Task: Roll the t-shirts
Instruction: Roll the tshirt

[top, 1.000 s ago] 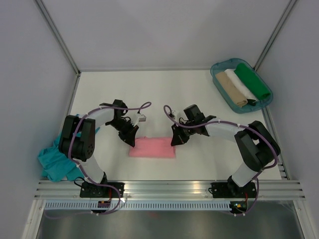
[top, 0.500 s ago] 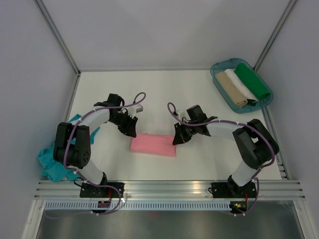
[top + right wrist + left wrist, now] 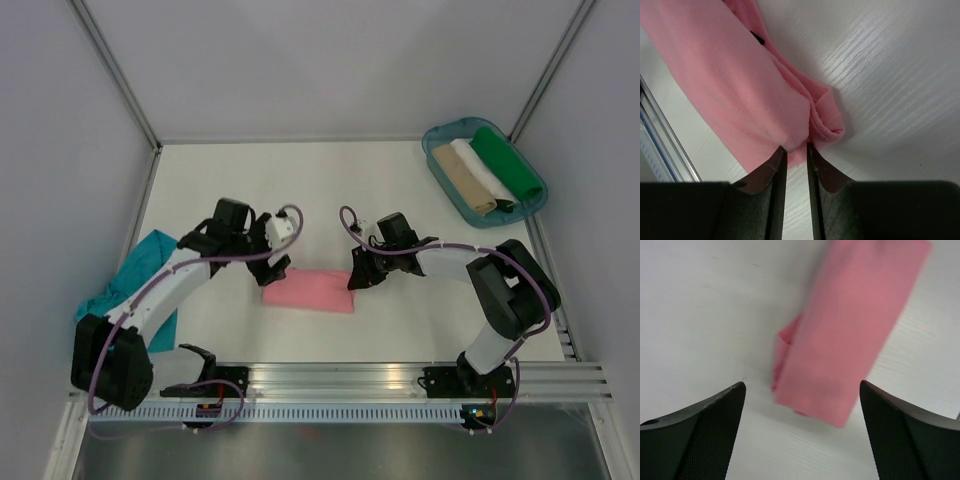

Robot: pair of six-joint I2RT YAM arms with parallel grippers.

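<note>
A salmon-pink t-shirt (image 3: 308, 290) lies as a narrow folded band on the white table between my two grippers. In the left wrist view the pink t-shirt (image 3: 850, 335) is just beyond my left gripper (image 3: 802, 430), which is wide open and empty, and its near end sits between the fingers (image 3: 705, 435). My left gripper (image 3: 277, 265) hovers at the band's left end. My right gripper (image 3: 795, 147) is nearly closed, with a fold of the pink t-shirt (image 3: 740, 75) pinched between its tips at the band's right end (image 3: 358, 278). A teal t-shirt (image 3: 145, 265) lies crumpled at the far left.
A blue-green tray (image 3: 447, 127) at the back right holds three rolled cloths: beige, white and green. An aluminium rail (image 3: 330, 375) runs along the near edge. Grey walls close in the table on the left, back and right.
My left gripper opened and let go of the pink t-shirt's left end. The left arm's elbow swung down and left, uncovering more of the teal t-shirt. The right gripper barely moved.
</note>
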